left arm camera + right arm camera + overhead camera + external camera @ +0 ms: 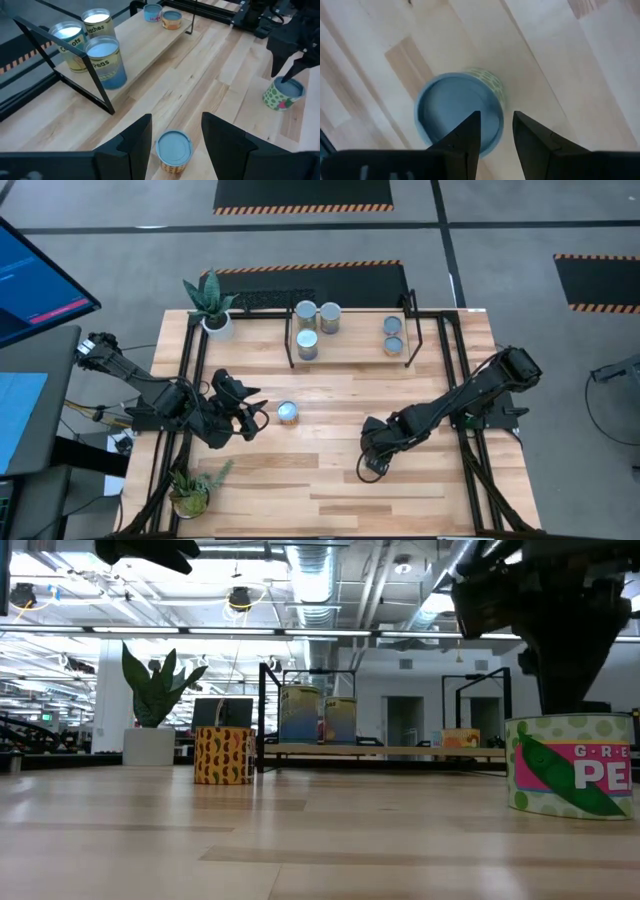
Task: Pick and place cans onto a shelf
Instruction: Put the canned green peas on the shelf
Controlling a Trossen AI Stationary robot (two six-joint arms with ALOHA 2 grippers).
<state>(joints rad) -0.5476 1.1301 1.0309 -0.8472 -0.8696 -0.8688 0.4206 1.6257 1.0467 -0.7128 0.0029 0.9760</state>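
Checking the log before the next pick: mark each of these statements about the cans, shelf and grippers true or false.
1. Five cans stand on the shelf. True: three in one group, two near the other end.
2. The left gripper holds a can off the table. False: it is open, and the orange-labelled can stands on the tabletop below and just ahead of its fingers.
3. The right gripper is above the green pea can. True.
4. The pea can lies on its side. False: it stands upright.
5. Both potted plants sit on the shelf. False: both stand on the table.

Bare shelf (355,352) middle between can clusters (316,326), frame posts beside
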